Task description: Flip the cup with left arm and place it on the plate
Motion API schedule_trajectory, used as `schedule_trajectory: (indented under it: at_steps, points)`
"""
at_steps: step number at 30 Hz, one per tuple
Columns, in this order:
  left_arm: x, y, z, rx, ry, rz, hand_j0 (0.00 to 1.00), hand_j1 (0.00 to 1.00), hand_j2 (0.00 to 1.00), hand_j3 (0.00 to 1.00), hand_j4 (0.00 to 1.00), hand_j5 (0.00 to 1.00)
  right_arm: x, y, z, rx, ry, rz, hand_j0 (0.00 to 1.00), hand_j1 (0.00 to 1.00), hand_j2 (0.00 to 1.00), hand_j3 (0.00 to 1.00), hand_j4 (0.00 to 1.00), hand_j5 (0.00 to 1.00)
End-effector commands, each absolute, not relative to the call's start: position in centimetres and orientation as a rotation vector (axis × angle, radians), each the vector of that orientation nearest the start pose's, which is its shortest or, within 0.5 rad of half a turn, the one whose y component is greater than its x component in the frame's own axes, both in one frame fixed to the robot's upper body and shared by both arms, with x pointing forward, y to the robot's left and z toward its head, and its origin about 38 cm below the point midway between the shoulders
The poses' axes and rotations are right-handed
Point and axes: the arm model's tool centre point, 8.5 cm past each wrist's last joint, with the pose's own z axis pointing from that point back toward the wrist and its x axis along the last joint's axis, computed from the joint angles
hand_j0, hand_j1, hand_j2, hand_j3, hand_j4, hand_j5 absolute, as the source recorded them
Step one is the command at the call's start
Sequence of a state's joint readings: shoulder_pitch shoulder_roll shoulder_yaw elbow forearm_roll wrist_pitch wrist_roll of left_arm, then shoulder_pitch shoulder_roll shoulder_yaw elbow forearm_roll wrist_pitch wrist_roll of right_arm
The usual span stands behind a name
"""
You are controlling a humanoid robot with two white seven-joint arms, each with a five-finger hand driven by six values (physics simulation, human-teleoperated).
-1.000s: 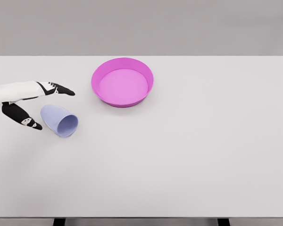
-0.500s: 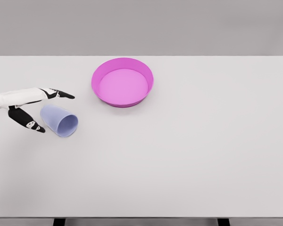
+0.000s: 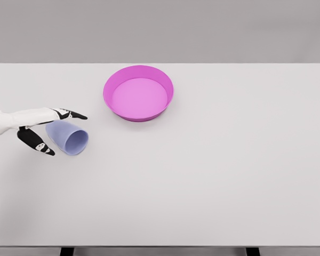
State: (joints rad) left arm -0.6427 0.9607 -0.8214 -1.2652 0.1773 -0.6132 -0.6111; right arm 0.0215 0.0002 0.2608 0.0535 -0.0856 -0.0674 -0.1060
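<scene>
A: Moved since a second ago: your left hand [image 3: 45,129], lower and closer in, its fingers [image 3: 69,114] now over the cup's closed end, thumb [image 3: 38,145] just beside its near wall.

B: Grip status?

A: Released, spread, bracketing the lavender cup [image 3: 69,137] but holding nothing. Cup: on its side on the desk [image 3: 213,170], mouth toward you. Magenta plate [image 3: 138,93]: well apart, unfilled. Grasp likely next; flip pending.
</scene>
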Motion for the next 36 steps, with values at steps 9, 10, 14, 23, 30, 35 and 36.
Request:
schedule_trajectory:
  at_steps: [9,10,14,23,30,35,36]
  points:
    - [41.7,36.6,17.3,-0.036,-1.351,-1.706,1.0,1.0,1.0,1.0,1.0,1.0,-2.3,-28.4,-25.9,-0.194,0.005,0.175,1.0,1.0,1.0,1.0,1.0,1.0]
    - [41.6,36.6,17.3,-0.035,-1.351,-1.706,1.0,1.0,1.0,1.0,1.0,1.0,-2.3,-28.4,-25.9,-0.194,0.005,0.175,1.0,1.0,1.0,1.0,1.0,1.0]
    - [41.7,36.7,17.5,-0.029,-1.353,-1.705,1.0,1.0,1.0,1.0,1.0,1.0,-2.3,-28.4,-25.9,-0.194,0.005,0.175,1.0,1.0,1.0,1.0,1.0,1.0]
    - [41.6,36.6,17.2,-0.025,-1.338,-1.723,1.0,1.0,1.0,1.0,1.0,1.0,-2.3,-28.4,-25.9,-0.194,0.005,0.175,1.0,1.0,1.0,1.0,1.0,1.0]
    - [41.7,36.6,17.0,0.009,-1.308,-1.77,1.0,1.0,1.0,1.0,1.0,1.0,-2.3,-28.4,-25.9,-0.194,0.005,0.175,1.0,1.0,1.0,1.0,1.0,1.0]
    - [41.8,36.1,16.6,-0.004,-1.311,-1.767,1.0,1.0,1.0,1.0,1.0,1.0,-2.3,-28.4,-25.9,-0.194,0.005,0.175,1.0,1.0,1.0,1.0,1.0,1.0]
    - [41.8,36.2,16.5,-0.005,-1.309,-1.766,1.0,1.0,1.0,1.0,1.0,1.0,-2.3,-28.4,-25.9,-0.194,0.005,0.175,1.0,1.0,1.0,1.0,1.0,1.0]
